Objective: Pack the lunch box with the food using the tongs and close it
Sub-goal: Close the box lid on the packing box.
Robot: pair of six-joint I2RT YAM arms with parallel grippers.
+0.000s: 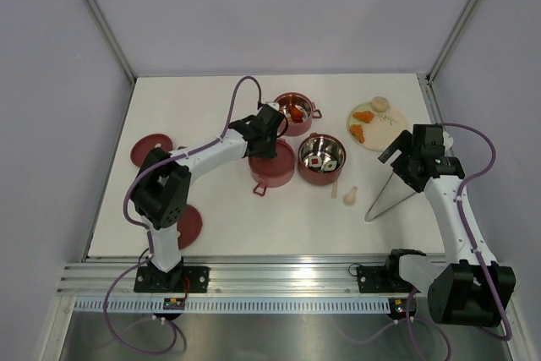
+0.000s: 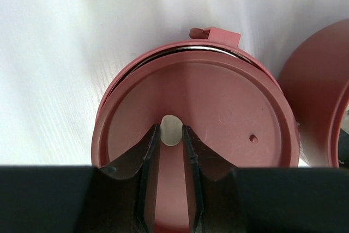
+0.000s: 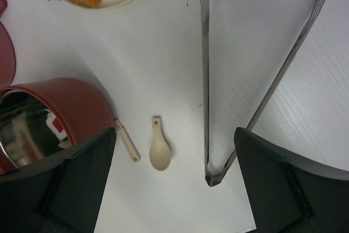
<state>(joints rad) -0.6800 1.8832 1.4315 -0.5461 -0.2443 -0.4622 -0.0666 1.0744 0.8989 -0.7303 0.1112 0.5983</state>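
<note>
Tongs (image 3: 256, 75) lie on the table directly beneath the right gripper (image 3: 174, 189), hinge toward the arms' bases, long axis running away toward the cream plate (image 1: 378, 128); the right arm is far nearer. Its jaws stand wide apart, empty, pointing down. The left gripper (image 2: 170, 151) is narrowed onto a dark-red lid (image 2: 218, 107) capping one lunch box bowl (image 1: 272, 164).

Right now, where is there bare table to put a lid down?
Free: the far left strip beyond the loose lid, and the near edge between the left arm's base and the spoon. Crowded: the bowls, plate and tongs at centre-right.
</note>
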